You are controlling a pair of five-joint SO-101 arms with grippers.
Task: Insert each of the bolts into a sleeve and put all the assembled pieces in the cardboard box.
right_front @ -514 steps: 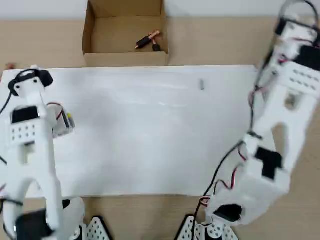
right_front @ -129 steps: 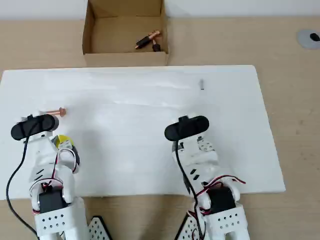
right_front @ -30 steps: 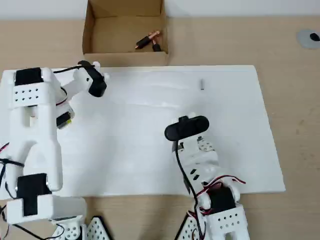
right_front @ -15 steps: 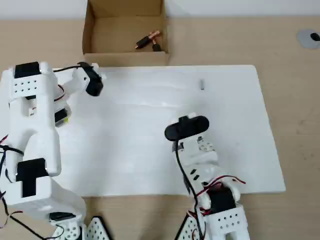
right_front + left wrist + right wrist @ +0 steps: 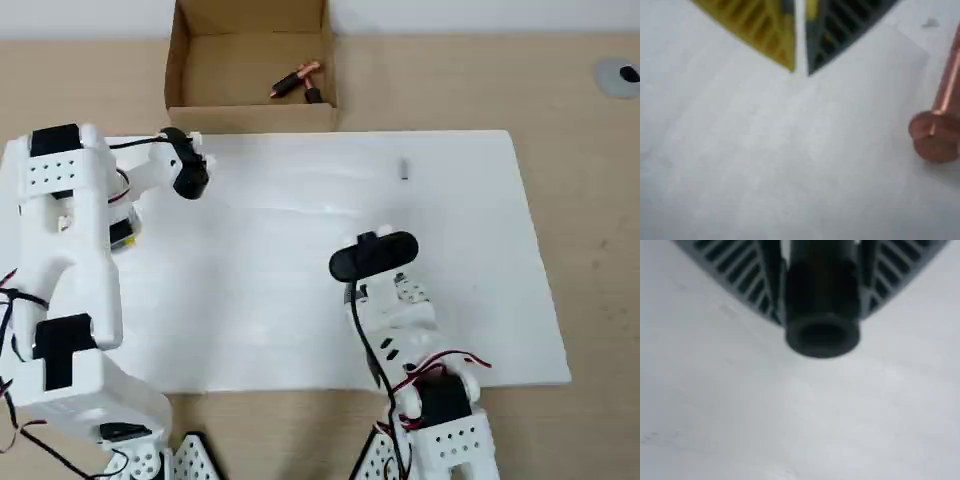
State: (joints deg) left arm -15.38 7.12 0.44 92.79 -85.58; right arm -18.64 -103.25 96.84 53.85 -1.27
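A copper bolt (image 5: 938,131) lies flat on the white mat, a short way beside my left gripper (image 5: 800,69). That gripper's yellow and black fingers are shut with nothing between them, tips just above the mat. My right gripper (image 5: 822,300) is shut on a black sleeve (image 5: 823,335), whose open end points out over the mat. The cardboard box (image 5: 178,70) stands beyond the mat's far edge, with two assembled pieces (image 5: 296,80) lying inside. The left arm (image 5: 65,230) stands raised over the mat's left part. The right arm (image 5: 405,320) is folded low near the mat's middle.
The white mat (image 5: 300,320) covers most of the wooden table. A small grey object (image 5: 404,170) lies near the mat's far edge, right of the box. A grey disc (image 5: 618,75) sits on the table at the far right.
The left arm rose from its folded rest and stretched over the mat's left part, then shifted slightly in the last second. The right arm has kept still since folding back from the right.
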